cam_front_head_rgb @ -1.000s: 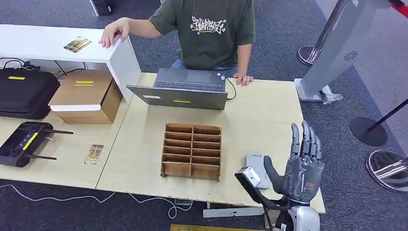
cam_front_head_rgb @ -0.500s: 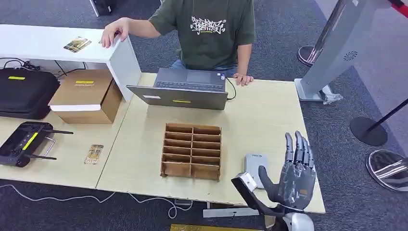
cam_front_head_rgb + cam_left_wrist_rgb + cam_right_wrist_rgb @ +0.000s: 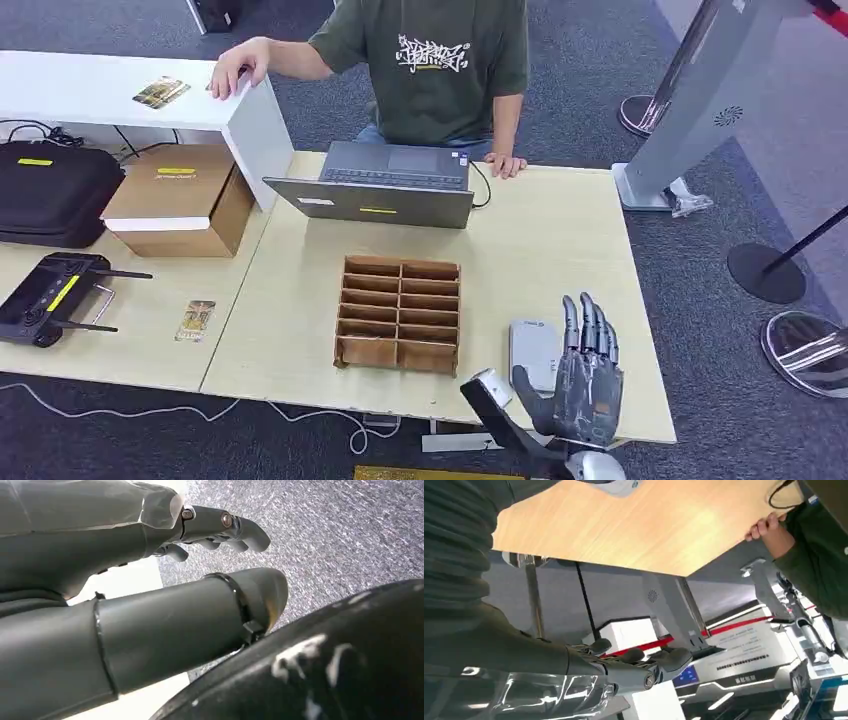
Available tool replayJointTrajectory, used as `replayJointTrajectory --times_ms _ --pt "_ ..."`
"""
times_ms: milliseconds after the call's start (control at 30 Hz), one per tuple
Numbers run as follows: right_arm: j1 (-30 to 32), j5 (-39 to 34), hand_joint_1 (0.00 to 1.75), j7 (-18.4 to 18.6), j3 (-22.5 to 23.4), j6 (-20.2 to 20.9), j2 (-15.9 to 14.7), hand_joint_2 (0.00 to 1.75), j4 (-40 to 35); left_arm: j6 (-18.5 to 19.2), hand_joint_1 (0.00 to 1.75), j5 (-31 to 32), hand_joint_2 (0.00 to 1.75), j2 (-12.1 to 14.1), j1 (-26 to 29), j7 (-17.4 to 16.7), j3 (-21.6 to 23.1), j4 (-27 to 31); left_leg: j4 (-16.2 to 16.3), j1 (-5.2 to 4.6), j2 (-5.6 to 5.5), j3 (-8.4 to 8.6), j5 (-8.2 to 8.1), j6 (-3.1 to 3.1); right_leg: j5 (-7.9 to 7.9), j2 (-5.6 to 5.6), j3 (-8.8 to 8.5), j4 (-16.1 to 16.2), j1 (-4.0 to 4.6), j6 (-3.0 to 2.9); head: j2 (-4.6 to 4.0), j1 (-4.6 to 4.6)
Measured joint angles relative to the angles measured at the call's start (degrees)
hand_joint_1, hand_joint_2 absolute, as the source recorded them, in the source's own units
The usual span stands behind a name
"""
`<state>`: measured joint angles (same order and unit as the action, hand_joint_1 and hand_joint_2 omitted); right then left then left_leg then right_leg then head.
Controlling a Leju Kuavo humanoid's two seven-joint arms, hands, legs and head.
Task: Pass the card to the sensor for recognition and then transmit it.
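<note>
boxes come first. brown divider tray sits in the middle of the light wooden table. it has two rows of thin slots, and i see nothing in any of them. cardboard box stands on the left side, closed, with a yellow sticker on its lid. black case lies beside that box, shut as well.

one card lies flat on the table, left of the tray and near the black controller. another card lies on the white shelf, close to a person's hand. the grey sensor pad lies flat on the table just right of the tray, near the front edge.

right hand is held up near the front edge of the table, just beside the sensor pad. its fingers point up and are spread a little, and it holds nothing. in the left wrist view, the left hand hangs over grey carpet with its fingers a bit curled and apart, and nothing is in it.

compared with a second ago, the right hand has come lower and moved left, closer to the sensor pad. the cards, tray, laptop and person have not moved.
</note>
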<state>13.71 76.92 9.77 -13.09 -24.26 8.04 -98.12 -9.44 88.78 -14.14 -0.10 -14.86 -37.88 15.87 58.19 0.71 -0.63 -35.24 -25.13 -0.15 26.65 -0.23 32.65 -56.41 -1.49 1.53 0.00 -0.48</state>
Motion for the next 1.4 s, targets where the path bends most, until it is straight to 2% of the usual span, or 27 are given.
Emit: replayJointTrajectory --times_ms 367,600,933,1167,1400 --pt "0.9 0.3 0.00 2.1 -3.3 0.3 0.0 1.75 2.3 0.3 0.00 0.0 0.00 0.0 0.0 -0.2 0.0 0.0 0.0 0.00 0.00 0.01 -0.03 -0.01 0.02 0.01 0.00 0.0 0.00 0.02 0.00 0.00" --pt "0.1 3.0 0.00 2.8 -6.4 0.6 -1.0 1.75 3.9 0.4 0.00 0.0 0.00 0.0 0.0 0.0 -0.2 0.2 0.0 0.00 0.00 0.00 -0.03 -0.01 0.03 0.01 -0.01 0.0 0.00 0.03 0.00 0.00" --pt "-3.7 8.0 0.00 3.6 -11.6 0.7 -3.2 1.75 7.0 1.0 0.00 0.0 0.00 0.0 0.0 0.2 -0.3 0.3 0.0 0.00 0.01 0.02 -0.03 -0.01 0.03 0.01 -0.01 0.0 0.00 0.03 0.00 0.00" --pt "-6.3 8.7 0.00 4.7 -14.9 1.6 -4.5 1.75 9.2 1.0 0.00 0.0 0.00 0.0 -0.1 0.6 -0.3 0.3 0.0 0.00 0.00 0.02 -0.03 -0.01 0.03 0.01 -0.02 0.0 0.00 0.03 0.00 0.00" --pt "-8.6 8.7 0.00 3.7 -17.3 1.6 -5.0 1.75 11.5 1.0 0.00 0.0 0.00 0.0 -0.1 0.8 -0.6 0.3 0.0 0.00 0.00 0.02 -0.03 -0.01 0.03 0.01 -0.02 0.0 0.00 0.03 0.00 0.00"
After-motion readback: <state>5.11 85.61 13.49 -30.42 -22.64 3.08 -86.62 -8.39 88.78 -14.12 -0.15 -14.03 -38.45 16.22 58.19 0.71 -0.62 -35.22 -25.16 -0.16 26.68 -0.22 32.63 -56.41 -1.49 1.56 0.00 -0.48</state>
